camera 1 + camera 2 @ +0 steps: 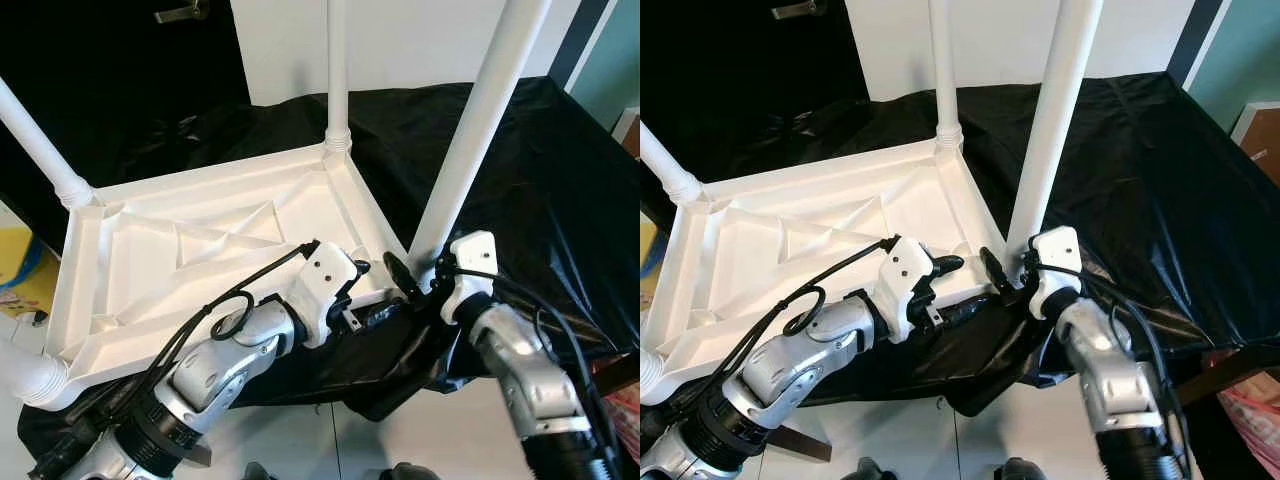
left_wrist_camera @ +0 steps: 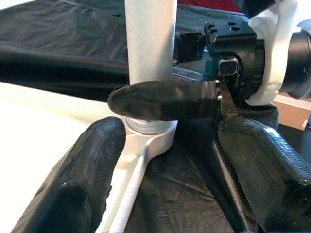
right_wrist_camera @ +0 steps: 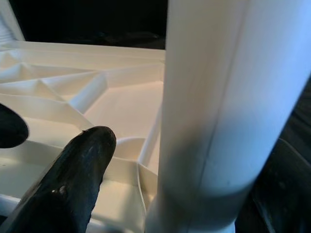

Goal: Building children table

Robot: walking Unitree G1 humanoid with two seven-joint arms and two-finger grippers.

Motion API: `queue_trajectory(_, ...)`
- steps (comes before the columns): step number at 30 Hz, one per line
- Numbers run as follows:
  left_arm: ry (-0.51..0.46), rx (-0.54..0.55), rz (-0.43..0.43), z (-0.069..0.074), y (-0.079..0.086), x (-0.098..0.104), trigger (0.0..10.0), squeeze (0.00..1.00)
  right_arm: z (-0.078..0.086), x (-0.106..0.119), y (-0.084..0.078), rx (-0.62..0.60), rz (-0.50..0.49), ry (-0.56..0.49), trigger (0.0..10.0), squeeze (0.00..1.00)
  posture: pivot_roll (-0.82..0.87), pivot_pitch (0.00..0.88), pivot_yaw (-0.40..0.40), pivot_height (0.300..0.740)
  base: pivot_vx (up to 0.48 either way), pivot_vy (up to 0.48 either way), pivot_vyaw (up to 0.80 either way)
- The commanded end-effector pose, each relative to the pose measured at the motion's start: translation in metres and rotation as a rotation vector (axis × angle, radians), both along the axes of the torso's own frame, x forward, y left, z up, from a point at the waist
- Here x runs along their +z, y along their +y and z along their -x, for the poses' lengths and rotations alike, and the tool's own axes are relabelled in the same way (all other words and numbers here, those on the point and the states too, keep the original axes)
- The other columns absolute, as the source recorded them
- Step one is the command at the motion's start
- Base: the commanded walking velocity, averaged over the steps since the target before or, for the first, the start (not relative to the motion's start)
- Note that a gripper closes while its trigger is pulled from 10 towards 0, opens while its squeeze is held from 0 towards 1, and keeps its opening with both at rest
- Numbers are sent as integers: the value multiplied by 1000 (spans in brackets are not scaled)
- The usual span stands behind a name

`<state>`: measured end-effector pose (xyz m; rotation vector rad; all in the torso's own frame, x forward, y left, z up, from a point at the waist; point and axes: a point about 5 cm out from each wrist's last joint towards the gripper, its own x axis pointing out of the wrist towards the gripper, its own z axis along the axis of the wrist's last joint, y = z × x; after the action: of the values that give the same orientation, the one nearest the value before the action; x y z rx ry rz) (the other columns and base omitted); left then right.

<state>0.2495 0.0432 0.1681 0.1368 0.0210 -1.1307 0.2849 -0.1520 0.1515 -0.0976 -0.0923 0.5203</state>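
Observation:
A white plastic tabletop (image 1: 200, 240) lies upside down on a black cloth (image 1: 540, 170). Legs stand up from its corners: a far one (image 1: 337, 70), a left one (image 1: 40, 145), and a near-right leg (image 1: 470, 130). A fourth leg (image 1: 25, 375) juts out at the near-left corner. My right gripper (image 1: 415, 275) is open, its fingers (image 3: 73, 184) astride the base of the near-right leg (image 3: 228, 97) with a gap on one side. My left gripper (image 1: 385, 295) is open just left of that corner, pointing at the leg's socket (image 2: 150, 128).
The black cloth drapes over the front edge down to a pale floor (image 1: 440, 440). Behind stands a white wall (image 1: 420, 40). A yellow object (image 1: 15, 265) sits at the far left, and a teal wall (image 1: 620, 60) at the right.

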Motion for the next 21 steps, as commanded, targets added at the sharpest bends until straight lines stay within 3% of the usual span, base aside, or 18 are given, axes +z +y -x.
queue_trajectory(1,17,-183,-30,7,-2,-3,10000,0,-1,-5,3,85,3,33,10000,0,-138,60,41,740,0,0,0)
queue_trajectory(12,13,-175,-33,5,-1,-2,10000,0,-15,-9,-12,200,110,79,10000,0,-124,65,46,740,0,0,0)
queue_trajectory(13,12,-173,-34,5,0,-2,10000,0,-18,-10,-14,206,127,84,4039,0,-121,65,45,740,0,0,0)
queue_trajectory(14,12,-172,-34,5,0,-2,10000,0,-20,-11,-17,212,140,87,0,0,-120,64,44,740,0,0,0)
queue_trajectory(21,10,-163,-39,5,1,-2,10000,0,-24,-15,-23,225,156,103,0,0,-112,63,40,740,0,0,0)
